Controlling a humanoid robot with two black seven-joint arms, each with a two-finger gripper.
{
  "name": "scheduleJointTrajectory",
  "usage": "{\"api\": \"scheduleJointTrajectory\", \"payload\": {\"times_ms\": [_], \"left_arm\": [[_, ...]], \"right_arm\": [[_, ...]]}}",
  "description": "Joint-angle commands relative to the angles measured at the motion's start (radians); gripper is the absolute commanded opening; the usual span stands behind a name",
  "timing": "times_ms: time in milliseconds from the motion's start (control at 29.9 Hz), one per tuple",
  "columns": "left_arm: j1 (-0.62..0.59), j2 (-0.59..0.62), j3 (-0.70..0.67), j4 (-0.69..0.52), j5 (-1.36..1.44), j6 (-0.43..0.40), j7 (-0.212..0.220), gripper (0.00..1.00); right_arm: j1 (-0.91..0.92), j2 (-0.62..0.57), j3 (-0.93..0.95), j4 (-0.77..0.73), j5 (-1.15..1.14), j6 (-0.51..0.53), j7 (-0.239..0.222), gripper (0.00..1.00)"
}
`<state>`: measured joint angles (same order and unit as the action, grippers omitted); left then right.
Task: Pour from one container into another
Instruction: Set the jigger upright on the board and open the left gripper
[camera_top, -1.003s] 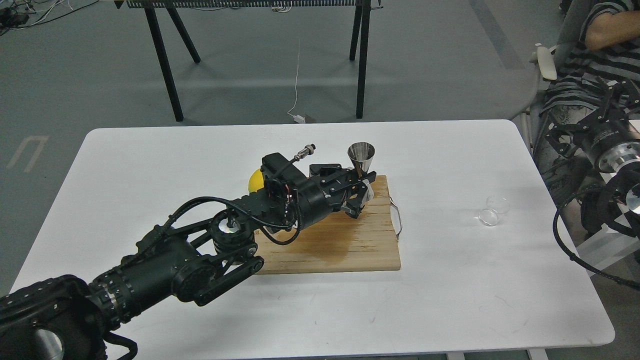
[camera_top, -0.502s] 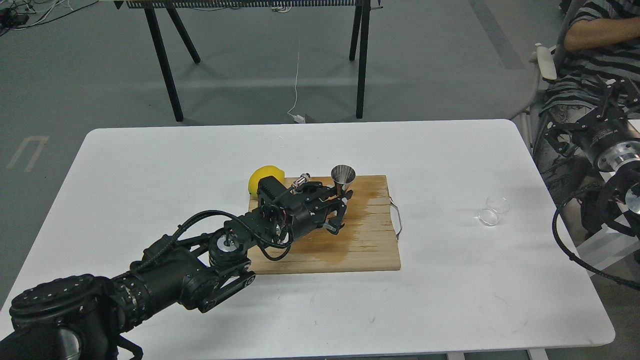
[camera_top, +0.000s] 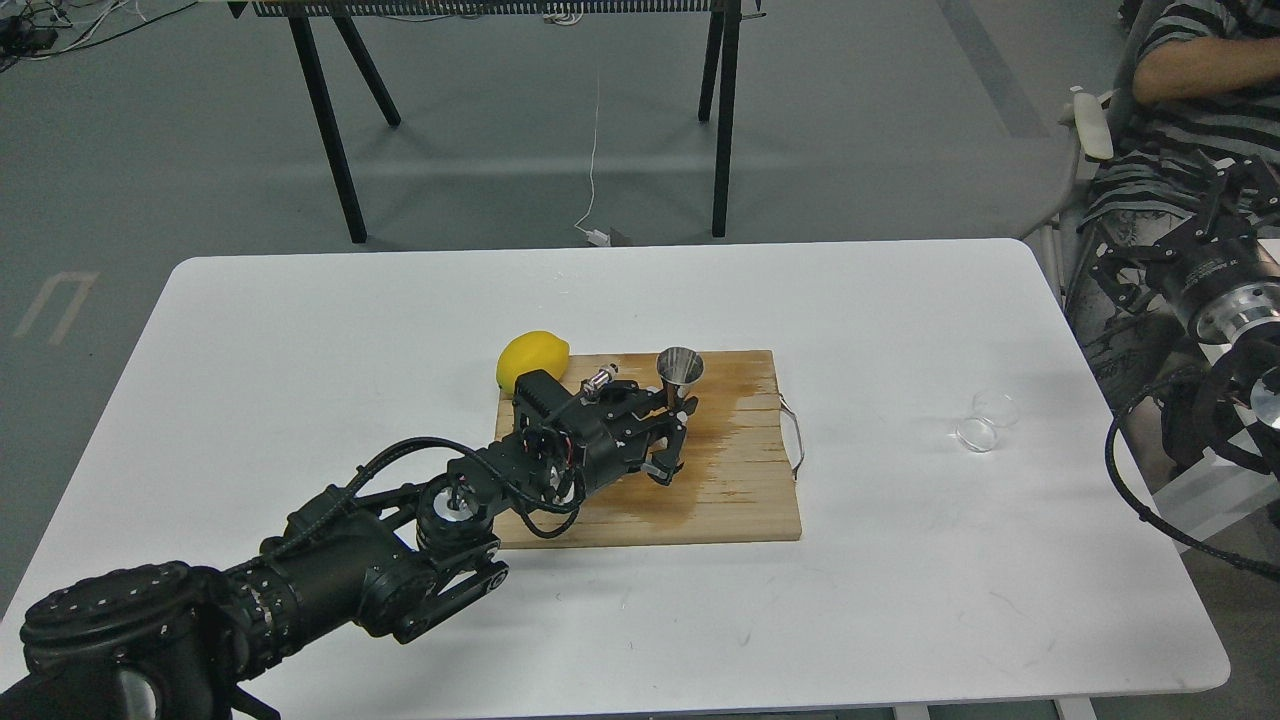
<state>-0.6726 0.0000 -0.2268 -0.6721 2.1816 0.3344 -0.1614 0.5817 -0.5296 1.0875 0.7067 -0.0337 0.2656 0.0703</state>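
The steel jigger (camera_top: 680, 367) stands upright low over the back of the wooden cutting board (camera_top: 745, 505), its upper cone open to the top. My left gripper (camera_top: 672, 432) reaches in from the left and is shut around the jigger's lower part, which its fingers hide. The clear glass cup (camera_top: 984, 421) sits far to the right on the white table, away from both grippers. My right gripper (camera_top: 1118, 272) hangs beyond the table's right edge, dark against dark clothing.
A yellow lemon (camera_top: 530, 357) lies at the board's back left corner, just behind my left wrist. A wet dark stain (camera_top: 715, 470) spreads over the board. A seated person (camera_top: 1200, 70) is at the far right. Black table legs (camera_top: 335, 130) stand behind the table.
My left gripper has come down and back to the left with the jigger, from above the board's far edge to low over the board. The lemon now shows more. The right arm stayed put.
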Motion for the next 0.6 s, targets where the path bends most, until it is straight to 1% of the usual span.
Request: {"api": "scheduleJointTrajectory", "payload": {"times_ms": [0,100,334,401,435,468,502,569], "left_arm": [[0.030,0.000,0.006,0.000,0.000,0.000,0.000,0.02],[0.036,0.000,0.007,0.002,0.000,-0.002,0.002,0.03],[0.036,0.000,0.007,0.002,0.000,-0.002,0.008,0.09],[0.036,0.000,0.007,0.002,0.000,-0.002,0.008,0.13],[0.036,0.000,0.007,0.002,0.000,-0.002,0.008,0.18],[0.036,0.000,0.007,0.002,0.000,-0.002,0.008,0.26],[0.036,0.000,0.007,0.002,0.000,-0.002,0.008,0.31],[0.036,0.000,0.007,0.000,0.000,-0.002,0.008,0.33]], "right_arm": [[-0.002,-0.009,0.000,-0.001,0.000,0.003,0.000,0.99],[-0.002,-0.010,0.000,-0.003,0.000,0.004,0.000,0.99],[-0.003,-0.010,0.000,-0.004,0.000,0.006,0.000,0.99],[-0.005,-0.010,0.000,-0.003,0.000,0.006,0.000,0.99],[-0.005,-0.010,0.000,-0.003,0.000,0.006,0.002,0.99],[-0.006,-0.010,0.000,-0.003,0.000,0.006,0.002,0.99],[-0.006,-0.010,0.000,-0.003,0.000,0.006,0.002,0.99],[-0.006,-0.010,0.000,-0.003,0.000,0.006,0.000,0.99]]}}
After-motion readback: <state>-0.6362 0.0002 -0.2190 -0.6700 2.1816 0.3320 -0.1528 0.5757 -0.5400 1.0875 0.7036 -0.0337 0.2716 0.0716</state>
